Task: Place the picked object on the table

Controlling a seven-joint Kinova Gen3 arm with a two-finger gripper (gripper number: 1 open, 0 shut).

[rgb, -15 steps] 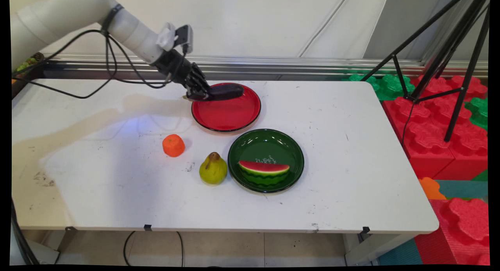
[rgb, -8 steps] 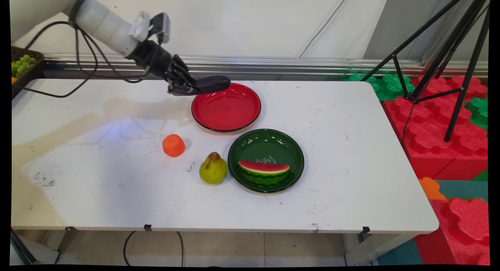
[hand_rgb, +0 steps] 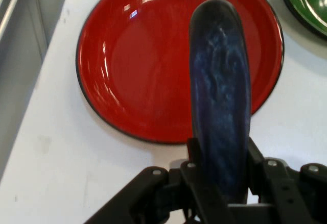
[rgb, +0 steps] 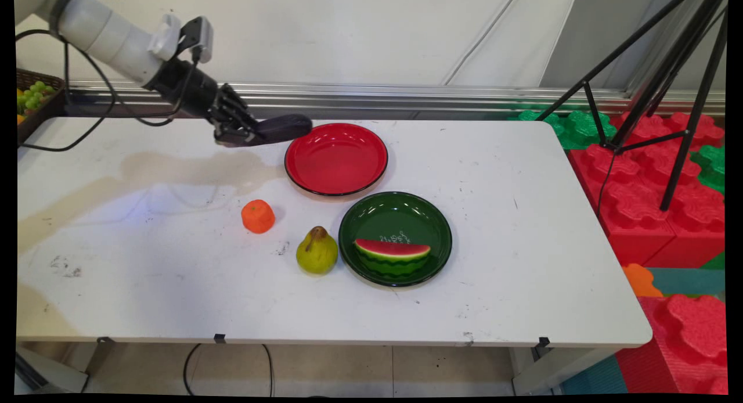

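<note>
Fingers (rgb: 244, 137) clamped on dark purple eggplant (rgb: 282, 127), aloft just left of red plate (rgb: 336, 159).

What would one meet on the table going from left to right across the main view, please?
Gripper holding the eggplant → orange → pear → green plate with the watermelon slice. The red plate overlaps several, so it is left out.

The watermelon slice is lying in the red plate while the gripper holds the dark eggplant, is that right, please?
Not quite. The main view shows the watermelon slice in the green plate; the red plate holds nothing. The gripper does hold the dark eggplant.
</note>
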